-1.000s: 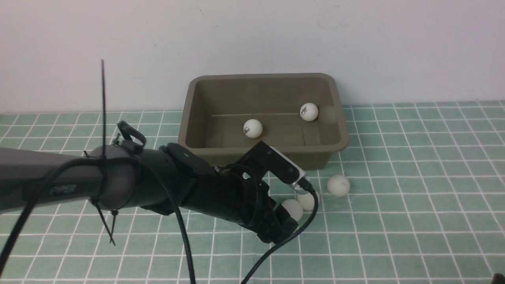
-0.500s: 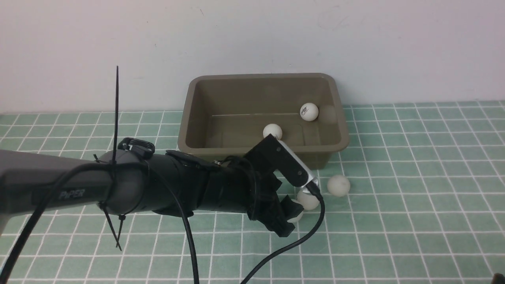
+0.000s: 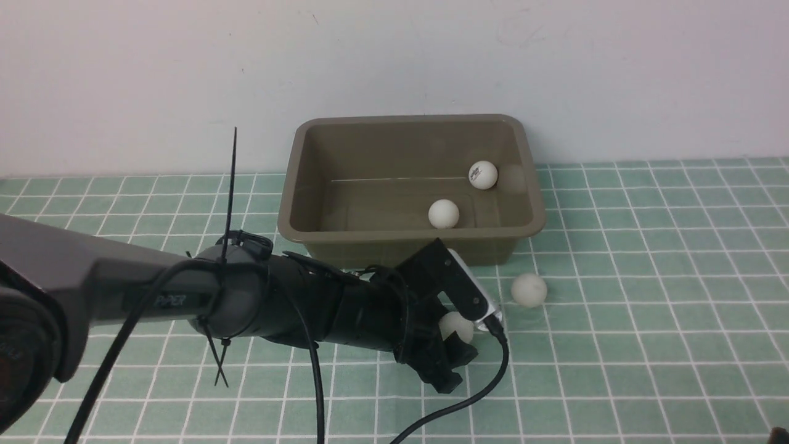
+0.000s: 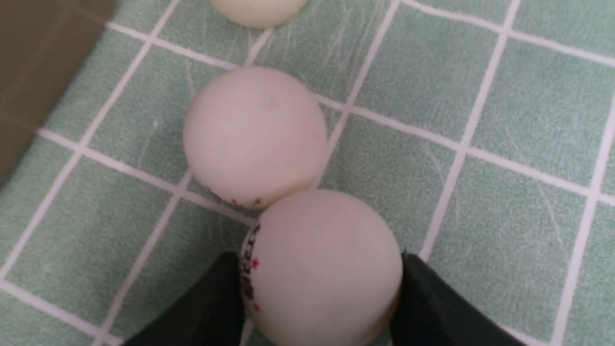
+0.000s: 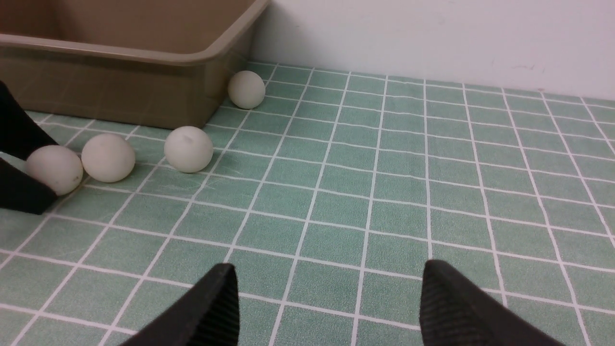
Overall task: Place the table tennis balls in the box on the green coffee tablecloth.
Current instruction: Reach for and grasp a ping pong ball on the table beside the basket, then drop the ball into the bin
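Observation:
The olive-brown box [image 3: 293,185] stands on the green coffee tablecloth [image 3: 647,277] by the wall, with two table tennis balls inside [image 3: 482,174] [image 3: 443,213]. My left gripper [image 3: 459,338] [image 4: 319,269] is down on the cloth in front of the box, shut on a ball [image 4: 322,264] [image 5: 54,169] that both fingers touch. A second ball [image 4: 254,137] [image 5: 108,157] touches the held one, and a third [image 3: 529,290] [image 5: 188,149] lies further right. Another ball [image 5: 246,89] sits against the box's right corner. My right gripper [image 5: 329,274] is open over bare cloth.
A white wall [image 3: 394,61] runs right behind the box. The left arm [image 3: 185,296] and its cable [image 3: 487,382] cross the cloth's left front. The wrist camera [image 3: 468,290] hides the second ball in the front view.
The left gripper sank toward the cloth and its jaws closed round the nearest ball. The loose ball in the box rolled to the right.

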